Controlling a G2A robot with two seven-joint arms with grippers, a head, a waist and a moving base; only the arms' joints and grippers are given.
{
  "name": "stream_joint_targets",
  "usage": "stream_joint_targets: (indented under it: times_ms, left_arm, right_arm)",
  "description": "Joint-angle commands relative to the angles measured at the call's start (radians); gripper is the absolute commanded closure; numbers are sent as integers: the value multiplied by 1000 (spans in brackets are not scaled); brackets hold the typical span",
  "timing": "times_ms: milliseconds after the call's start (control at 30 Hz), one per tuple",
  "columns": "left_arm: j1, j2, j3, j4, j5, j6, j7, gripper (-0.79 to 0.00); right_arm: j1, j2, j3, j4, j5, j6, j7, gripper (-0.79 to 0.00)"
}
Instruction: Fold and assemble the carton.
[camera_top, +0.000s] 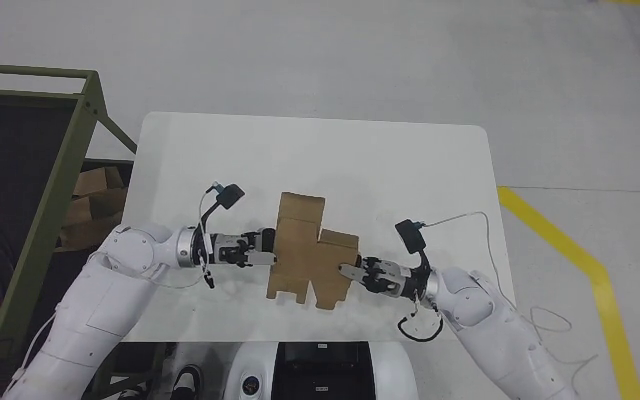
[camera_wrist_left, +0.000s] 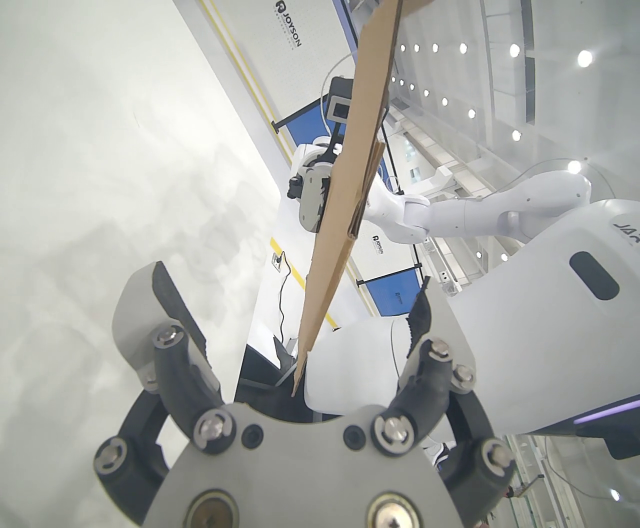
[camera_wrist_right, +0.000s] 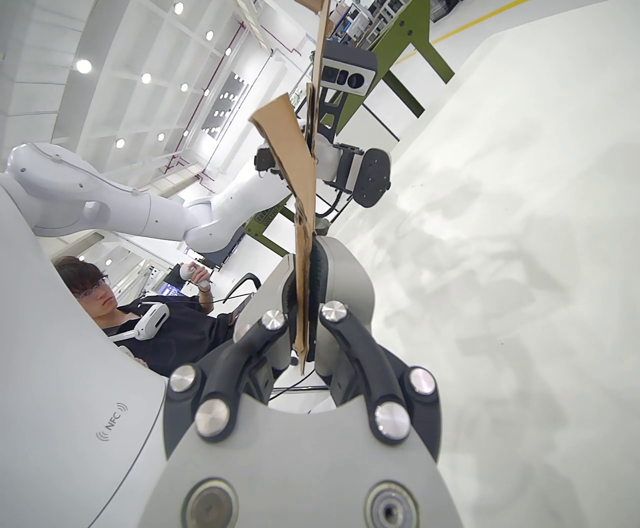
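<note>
Carton (camera_top: 305, 250) is a flat blank held face-up between both arms, over the tabletop (camera_top: 420, 160) at the middle of its near edge, and it looks lifted off the surface. Right gripper (camera_wrist_right: 307, 260) is pinched tight on the carton's right edge, sheet squeezed between the pads. Left gripper (camera_wrist_left: 295, 295) is spread wide: the carton's left edge runs straight down the gap between its fingers (camera_wrist_left: 172, 305), touching neither as far as I can see. So the key relation is that the sheet lies edge-on to both grippers, in line with the left one's gap. I judge the left only needs to close where it is (no re-aim needed), and it's the nearer arm for that edge. The blank's long axis runs near edge to far edge, across the line between the grippers. One flap (camera_wrist_right: 280, 135) splays away from the main sheet near the right grip. Hard to make out: how deep the edge sits in the left gripper, the crease lines and the underside.
</note>
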Motion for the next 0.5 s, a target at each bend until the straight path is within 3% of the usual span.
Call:
stream_joint_targets:
  times_ms: [0, 233, 267, 333, 367, 467]
  left_arm:
    - [-4, 5, 16, -4, 4, -10, 10, -785]
    - [-15, 24, 60, -8, -9, -50, 50, -782]
    - [-16, 27, 65, -7, -10, -55, 55, -760]
    - [-19, 33, 77, -7, -11, -67, 67, -594]
    - [-21, 36, 83, -7, -10, -72, 72, -554]
    - [-27, 44, 99, -5, -8, -84, 84, -502]
  right_arm:
    - [5, 0, -4, 3, 6, 1, 3, 0]
    - [15, 3, -14, 4, 19, 11, 17, 0]
    - [16, 3, -15, 4, 21, 12, 19, 0]
    - [18, 4, -16, 5, 24, 17, 22, 0]
    - [21, 4, -17, 5, 25, 18, 24, 0]
    - [24, 5, -22, 6, 30, 20, 28, 0]
